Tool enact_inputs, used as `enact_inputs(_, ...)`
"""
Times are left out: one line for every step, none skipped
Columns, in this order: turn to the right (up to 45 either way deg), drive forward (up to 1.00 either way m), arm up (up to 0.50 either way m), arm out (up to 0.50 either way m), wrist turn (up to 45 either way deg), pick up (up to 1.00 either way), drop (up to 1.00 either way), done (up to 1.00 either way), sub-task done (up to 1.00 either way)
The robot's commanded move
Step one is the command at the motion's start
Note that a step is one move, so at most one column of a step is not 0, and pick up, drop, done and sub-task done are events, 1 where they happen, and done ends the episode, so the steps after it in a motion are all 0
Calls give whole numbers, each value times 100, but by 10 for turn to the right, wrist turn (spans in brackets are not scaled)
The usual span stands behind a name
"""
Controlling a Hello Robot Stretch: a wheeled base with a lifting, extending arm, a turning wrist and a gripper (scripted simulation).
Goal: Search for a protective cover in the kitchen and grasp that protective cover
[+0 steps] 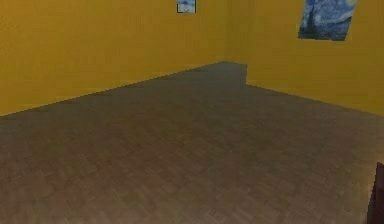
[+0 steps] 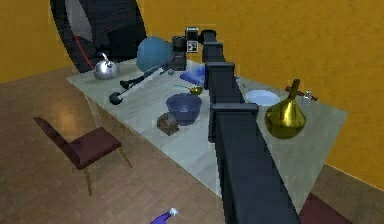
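Observation:
A long table point(image 2: 320, 130) with a pale top carries several things. My arm point(image 2: 245, 150) rises over it as a dark bar. The gripper point(image 2: 180, 50) is at the far end, next to a big round blue thing point(image 2: 153, 52). Table things lie at and behind the fingers, so I cannot tell whether the gripper holds anything. A small flat blue thing point(image 2: 195, 75) lies just below the gripper. Nearer stand a dark blue bowl point(image 2: 184, 104) and a small brown lump point(image 2: 167, 124). Nothing here clearly has the shape of a protective cover.
The table also holds a silver kettle point(image 2: 105, 68), a dark bat point(image 2: 140, 82), a white dish point(image 2: 262, 97) and a golden flask point(image 2: 285, 117). A red-seated chair point(image 2: 85, 145) stands by it. In the forward view, bare wood floor point(image 1: 180, 150) runs to yellow walls with a blue painting point(image 1: 327, 18).

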Motion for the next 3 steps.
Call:
enact_inputs(0, 0, 0, 0, 450, 0, 0, 0, 0)
enact_inputs(0, 0, 0, 0, 210, 0, 0, 0, 0)
enact_inputs(0, 0, -26, 0, 0, 0, 0, 0, 0)
